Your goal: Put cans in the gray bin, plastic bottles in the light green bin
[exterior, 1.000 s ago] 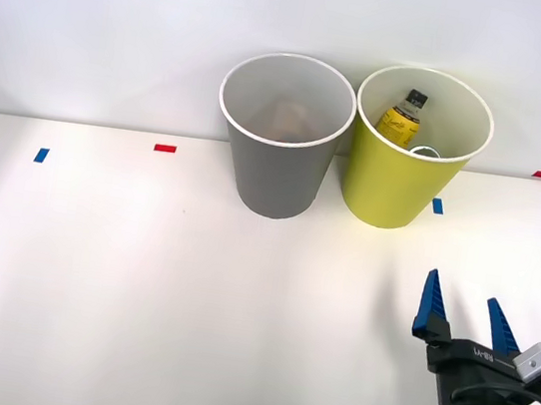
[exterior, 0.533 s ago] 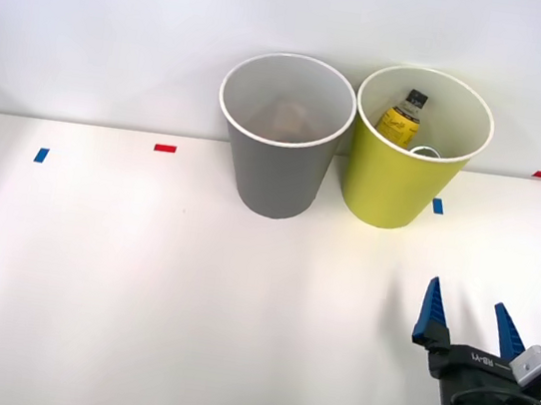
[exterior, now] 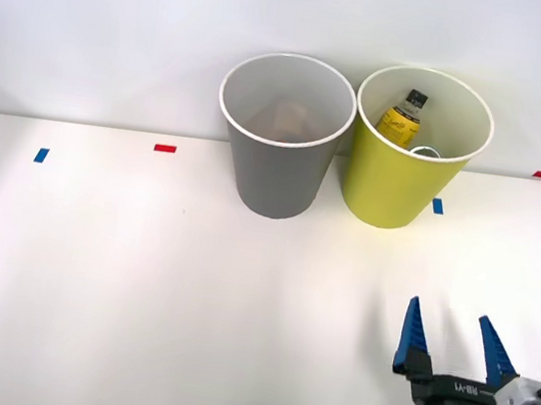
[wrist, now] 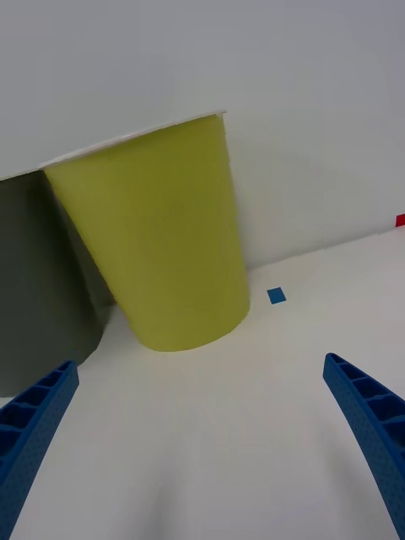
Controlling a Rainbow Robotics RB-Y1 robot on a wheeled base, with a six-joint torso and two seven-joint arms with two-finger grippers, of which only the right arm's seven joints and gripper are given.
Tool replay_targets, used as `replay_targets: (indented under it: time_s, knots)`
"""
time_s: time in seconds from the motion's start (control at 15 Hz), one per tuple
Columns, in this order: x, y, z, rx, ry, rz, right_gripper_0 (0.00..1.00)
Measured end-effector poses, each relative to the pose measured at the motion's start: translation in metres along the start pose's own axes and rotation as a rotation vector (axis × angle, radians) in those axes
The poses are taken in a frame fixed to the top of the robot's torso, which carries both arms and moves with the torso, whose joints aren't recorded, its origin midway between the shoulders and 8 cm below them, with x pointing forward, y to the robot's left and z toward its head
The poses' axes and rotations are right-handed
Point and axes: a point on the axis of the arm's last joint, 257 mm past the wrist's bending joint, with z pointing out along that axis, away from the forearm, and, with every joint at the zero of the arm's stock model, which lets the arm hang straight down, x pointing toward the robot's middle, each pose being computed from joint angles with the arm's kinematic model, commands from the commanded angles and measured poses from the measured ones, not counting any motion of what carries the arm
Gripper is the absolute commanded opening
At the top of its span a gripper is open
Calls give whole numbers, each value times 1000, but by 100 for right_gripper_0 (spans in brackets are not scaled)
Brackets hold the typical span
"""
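looking at your front view, you have the right gripper [exterior: 453,338] low in the lower right of the frame, above the white table [exterior: 118,282], its two blue ribbed fingers [exterior: 412,334] spread apart with nothing between them. your wrist view agrees: the two fingers [wrist: 34,422] sit at opposite corners with bare table between them.

at upper centre of the front view you see the gray bin [exterior: 281,144] standing upright on the table, and just beside it toward the right the light green bin [exterior: 407,166], also upright. the two stand close side by side; you cannot tell whether their walls touch. both stand well apart from the gripper, further up the frame.

inside the light green bin you find the yellow bottle [exterior: 402,118], black cap uppermost, leaning against the far wall. beside it, lower in the bin, a pale rounded shape is too small for you to identify. inside the gray bin a faint brownish shape lies at the bottom, too blurred to name.

in your wrist view the light green bin [wrist: 160,245] stands in the middle of the frame, with the gray bin [wrist: 42,278] at the left edge of the frame, beside it.

small tape marks dot the table: a red mark [exterior: 164,148] and a blue mark [exterior: 40,155] at left, another blue mark [exterior: 437,206] just beside the light green bin's base, seen also in your wrist view [wrist: 276,295].
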Motion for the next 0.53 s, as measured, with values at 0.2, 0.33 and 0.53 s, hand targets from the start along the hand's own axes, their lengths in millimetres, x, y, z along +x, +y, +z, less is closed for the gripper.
replay_targets:
  time_s: [0.2, 0.33, 0.53]
  knots:
    - [7, 4, -27, -43, 31, -69, 100]
    - [13, 4, -38, -37, 49, -154, 100]
    - [29, 13, -60, -20, 98, -205, 100]
